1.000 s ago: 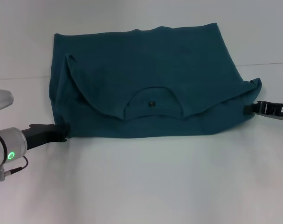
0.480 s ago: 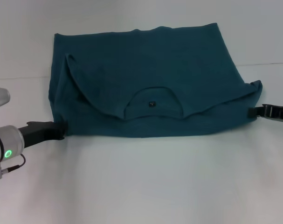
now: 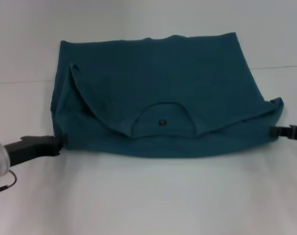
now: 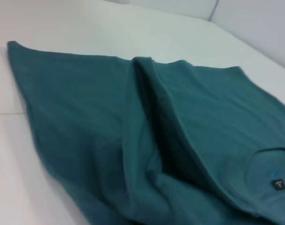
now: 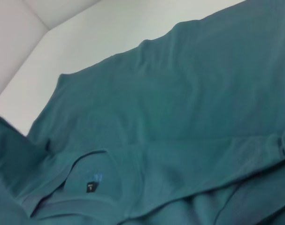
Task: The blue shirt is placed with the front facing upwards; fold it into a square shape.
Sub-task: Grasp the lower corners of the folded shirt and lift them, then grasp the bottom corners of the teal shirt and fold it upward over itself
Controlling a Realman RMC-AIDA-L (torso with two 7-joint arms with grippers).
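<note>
The blue shirt [image 3: 158, 83] lies on the white table, folded over so its collar [image 3: 162, 111] with a small dark tag [image 3: 162, 121] faces the near edge. Small lettering shows on the tag. My left gripper [image 3: 60, 142] lies low on the table at the shirt's near left corner, its tip at the cloth edge. At the near right corner, gripping the cloth's edge, is my right gripper [image 3: 273, 131]. The left wrist view shows the shirt [image 4: 86, 117] with a long fold ridge. The right wrist view shows the shirt [image 5: 180, 93] and its tag [image 5: 90, 186].
The white table [image 3: 148, 196] stretches wide in front of the shirt. A seam in the table surface [image 3: 21, 82] runs behind the shirt's left side.
Both arms have drawn back outward, the left arm sliding lower and leftward out of the picture, the right one lower and rightward. The shirt sits slightly further right in the view.
</note>
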